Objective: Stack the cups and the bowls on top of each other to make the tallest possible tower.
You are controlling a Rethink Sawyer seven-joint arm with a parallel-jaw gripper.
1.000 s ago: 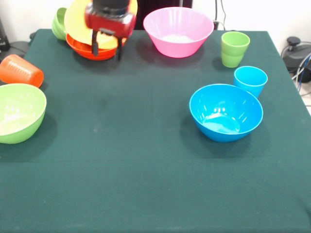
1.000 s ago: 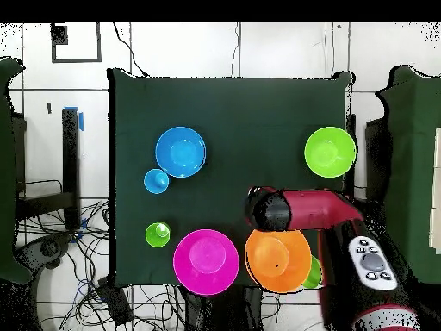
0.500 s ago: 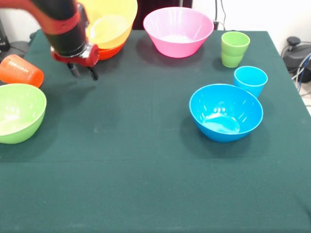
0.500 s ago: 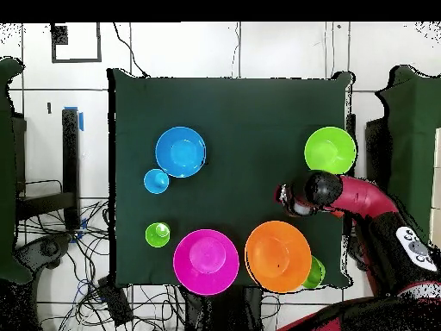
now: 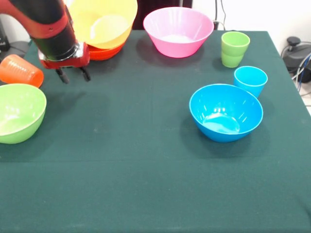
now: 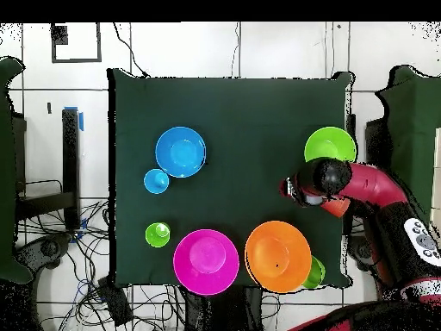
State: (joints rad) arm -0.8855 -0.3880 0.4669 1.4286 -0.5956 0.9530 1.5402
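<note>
Now my gripper (image 5: 72,75) hangs spread and empty just beside the orange cup (image 5: 20,71) near the table's (image 5: 146,184) edge.

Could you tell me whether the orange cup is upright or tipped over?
Tipped over. In the front view the orange cup lies on its side on the tablecloth, beside the gripper.

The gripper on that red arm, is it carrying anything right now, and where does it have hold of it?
Nothing. The gripper hangs open and empty above the green cloth, with the orange cup lying on its side just beside it, untouched.
</note>
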